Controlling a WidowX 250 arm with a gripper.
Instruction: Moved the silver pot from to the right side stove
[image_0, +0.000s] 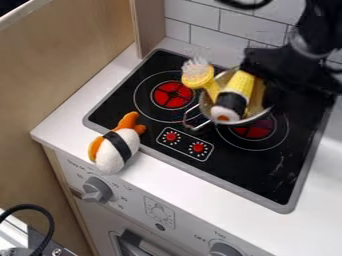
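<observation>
The silver pot (255, 117) is over the black stove (267, 170), partly covering the right burner (255, 131), with its handle pointing toward the front left. In it lie a yellow toy with a black band (232, 102) and a yellow-handled brush (198, 75) whose bristles stick out past the left rim. At the upper right, the black gripper (270, 65) is at the pot's back right rim and hides that side. Whether the pot touches the stove top cannot be made out.
On the white counter edge (63, 125) at the front left lies a plush sushi toy (120, 146), partly over the stove's border. The left burner (172, 95) is beside the pot. A wooden wall (60, 65) bounds the left, white tiles (200, 22) the back.
</observation>
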